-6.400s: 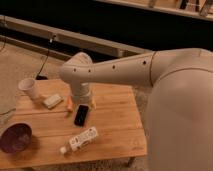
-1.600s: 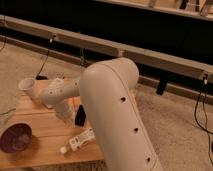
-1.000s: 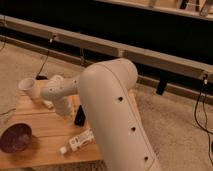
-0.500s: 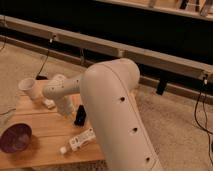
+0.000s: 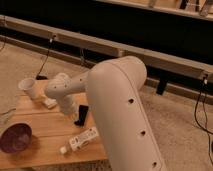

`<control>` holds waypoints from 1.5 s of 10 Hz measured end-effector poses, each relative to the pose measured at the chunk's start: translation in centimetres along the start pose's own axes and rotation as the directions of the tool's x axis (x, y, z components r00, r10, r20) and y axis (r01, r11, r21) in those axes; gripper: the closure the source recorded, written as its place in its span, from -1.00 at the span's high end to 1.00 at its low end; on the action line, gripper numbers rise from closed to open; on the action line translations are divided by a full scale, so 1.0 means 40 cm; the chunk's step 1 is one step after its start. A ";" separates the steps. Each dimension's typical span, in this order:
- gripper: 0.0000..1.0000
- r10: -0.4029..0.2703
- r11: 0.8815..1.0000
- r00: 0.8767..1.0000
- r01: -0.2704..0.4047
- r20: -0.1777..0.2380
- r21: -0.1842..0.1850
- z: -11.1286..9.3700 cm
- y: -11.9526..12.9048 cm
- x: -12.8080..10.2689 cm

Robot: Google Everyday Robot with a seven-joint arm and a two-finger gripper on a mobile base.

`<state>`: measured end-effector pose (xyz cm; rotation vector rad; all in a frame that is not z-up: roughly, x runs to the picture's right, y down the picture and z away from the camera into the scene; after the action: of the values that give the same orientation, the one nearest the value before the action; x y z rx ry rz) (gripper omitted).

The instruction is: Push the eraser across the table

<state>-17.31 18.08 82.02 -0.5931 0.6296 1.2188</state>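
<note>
The fingers [image 5: 72, 114] are clenched w/ nothing in them. They sit low over the bench [image 5: 45, 127] near its middle, at the end of the pale forearm that reaches in from the big white arm [image 5: 120, 115] filling the front of the view. We read them as a closed pusher, not a grasp. The eraser [image 5: 81, 115] lies just beside them, on the side nearer the arm's bulk. Touching or a hair apart, we can't tell.

We judge the step to be the push itself, at or right about contact. Nxt move calls for an even sideways sweep. The fingers need to be low enough to catch the eraser's side w/o riding over it, and aimed through its middle so it slides straight and doesn't spin off.

The eraser is a small black oblong, dark vs. the honey planks. Its long axis runs diagonally in the view, upper end toward the arm. Flat or tipped on an edge, we can't tell.

Around it, a white bottle [image 5: 80, 141] lies on its side nearer the front edge, close enough to get clipped if the push drifts that way. A cream block [image 5: 49, 103] and white cup [image 5: 27, 85] are at the far-left corner and a purple bowl [image 5: 15, 137] at the near-left. All three are well apart from the eraser.
</note>
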 end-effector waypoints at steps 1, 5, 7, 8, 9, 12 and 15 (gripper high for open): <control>-1.00 0.002 1.000 1.000 -0.002 -0.007 0.001 0.006 0.001 0.005; -1.00 0.016 1.000 0.999 -0.015 -0.051 0.011 0.046 0.002 0.020; -1.00 0.022 1.000 0.998 -0.021 -0.063 0.018 0.057 -0.002 0.017; -1.00 0.028 0.999 0.997 -0.026 -0.067 0.022 0.063 -0.005 0.014; -1.00 0.037 0.999 0.996 -0.034 -0.078 0.034 0.074 -0.014 0.011; -1.00 0.065 0.997 0.995 -0.061 -0.074 0.049 0.096 -0.030 -0.029; -1.00 0.088 0.994 0.995 -0.084 -0.049 0.072 0.092 -0.068 -0.093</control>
<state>-15.04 17.60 87.47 -0.5457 0.7452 1.2597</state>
